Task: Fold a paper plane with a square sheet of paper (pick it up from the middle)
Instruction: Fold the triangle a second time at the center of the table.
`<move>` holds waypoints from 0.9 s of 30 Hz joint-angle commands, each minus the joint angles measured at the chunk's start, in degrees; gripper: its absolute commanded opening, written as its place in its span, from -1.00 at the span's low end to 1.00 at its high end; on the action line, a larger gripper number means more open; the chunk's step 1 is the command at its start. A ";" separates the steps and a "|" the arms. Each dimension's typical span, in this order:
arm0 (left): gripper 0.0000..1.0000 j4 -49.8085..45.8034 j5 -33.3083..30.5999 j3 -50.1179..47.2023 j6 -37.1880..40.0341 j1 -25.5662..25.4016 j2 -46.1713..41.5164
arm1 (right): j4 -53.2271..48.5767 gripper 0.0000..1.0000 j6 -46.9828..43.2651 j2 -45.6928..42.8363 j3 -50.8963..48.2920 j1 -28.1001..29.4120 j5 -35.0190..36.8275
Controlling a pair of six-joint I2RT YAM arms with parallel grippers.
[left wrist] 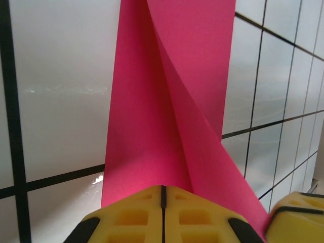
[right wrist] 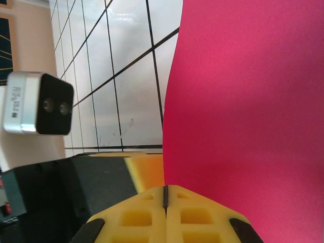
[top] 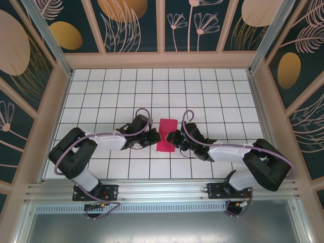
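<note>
the square sheet of paper [top: 164, 135] lies in the middle of the white-tiled worktop [top: 212, 91], already doubled into a narrower pink shape. the left gripper [top: 154, 136] is at its left edge and the right gripper [top: 171, 138] at its right edge, the two close together. in the left wrist view one layer lifts off the other along a slanting line, so the fold looks loose rather than flattened.

each gripper's yellow fingers [left wrist: 131, 220] are clenched tip to tip about halfway along the length of the paper. i cannot tell whether any paper is pinched in the seam.

the step in hand looks like setting a crease. to do it well, one gripper should pin the lower layer flat against the worktop. the other should then bring the raised layer down so that its edge meets the edge beneath before any pressure goes on.

press lightly at first. thin paper on smooth tiles will likely slide or buckle under a sideways push, and a crooked crease here would spoil the plane's point. sweep along the fold from the pinned end outward.

the grippers have little room between them, so only one should move at a time.
</note>
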 commanded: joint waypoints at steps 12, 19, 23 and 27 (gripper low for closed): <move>-0.86 -2.84 -2.08 2.11 2.97 -0.89 4.45 | 0.24 -1.00 -5.44 0.94 -1.91 -3.19 -3.26; -0.86 -3.89 -2.81 2.33 4.34 -0.85 7.16 | -3.05 -1.00 -16.49 2.19 0.21 -8.13 -10.45; -0.86 -4.98 -3.49 2.91 5.13 -0.86 7.92 | -4.87 -1.00 -23.58 2.99 1.71 -9.91 -13.20; -0.85 -6.32 -4.06 3.58 6.08 -0.96 8.45 | -6.54 -1.00 -29.94 4.00 3.26 -10.94 -15.10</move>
